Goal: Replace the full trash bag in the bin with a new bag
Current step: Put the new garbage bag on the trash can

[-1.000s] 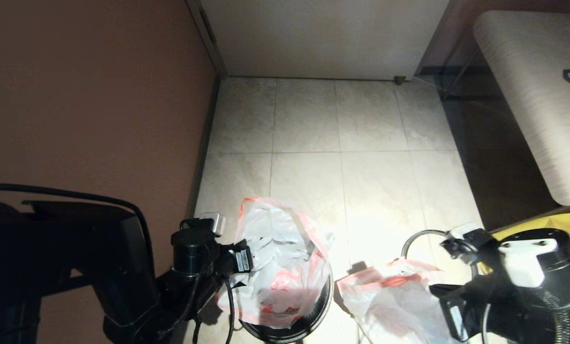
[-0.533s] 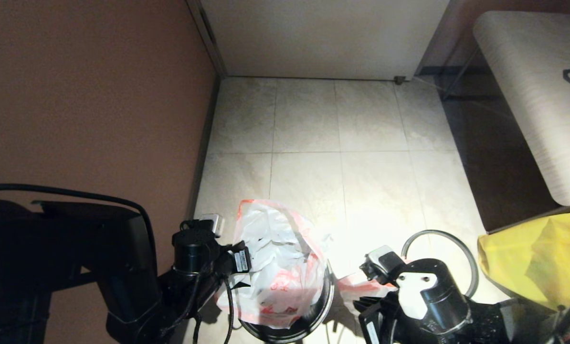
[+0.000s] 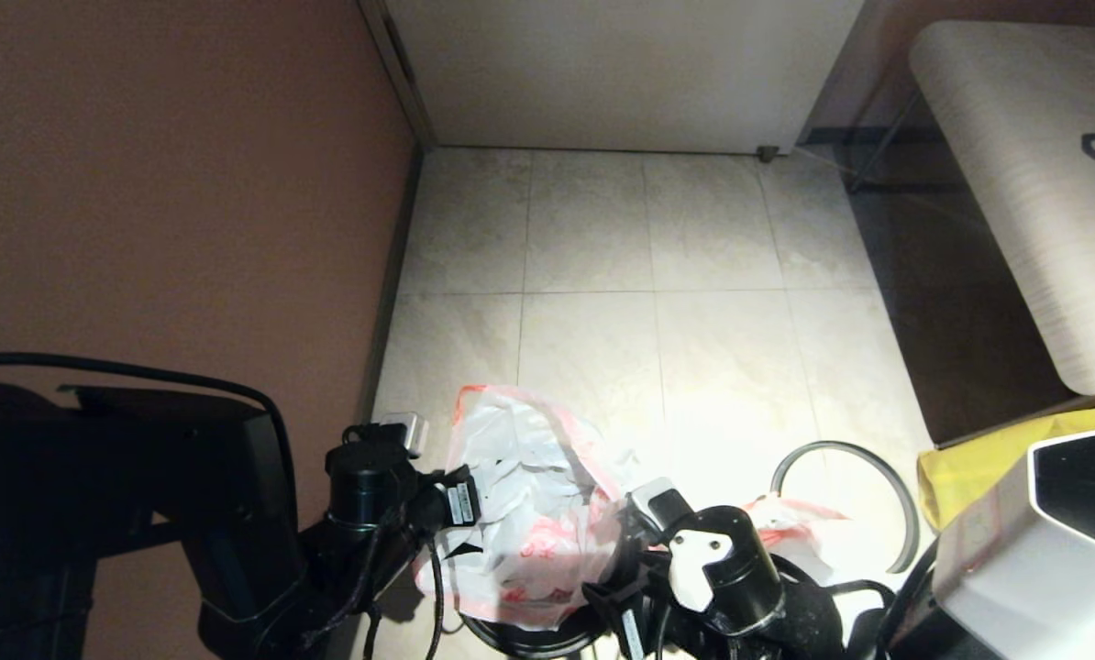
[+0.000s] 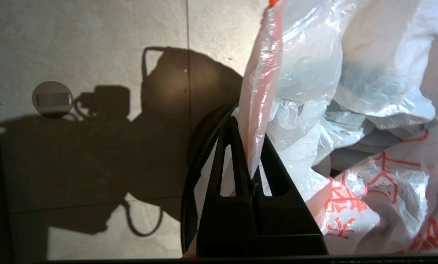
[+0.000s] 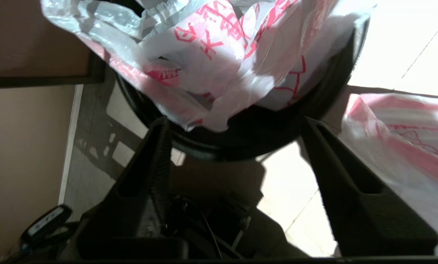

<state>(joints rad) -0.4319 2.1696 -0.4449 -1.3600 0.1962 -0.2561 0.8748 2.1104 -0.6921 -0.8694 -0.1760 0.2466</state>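
The black bin [image 3: 511, 639] stands on the tiled floor at the near edge, and a white bag with red print [image 3: 529, 513] billows out of it. My left gripper [image 4: 249, 146] is shut on that bag's pink edge [image 4: 257, 91], just over the bin's rim [image 4: 195, 161]. My right gripper [image 5: 236, 121] is open and empty, up at the bin's right rim, beside the hanging bag [image 5: 222, 55]. A second white and red bag [image 3: 786, 536] lies on the floor to the right. I cannot tell which bag is the full one.
A thin grey hoop [image 3: 832, 444] lies on the floor right of the bin. A yellow bag [image 3: 988, 458] sits at the right edge under a pale tabletop [image 3: 1024, 183]. A brown wall [image 3: 190, 183] runs close along the left.
My right gripper opened and swung left to the bin. The left gripper kept its hold on the bag's edge.
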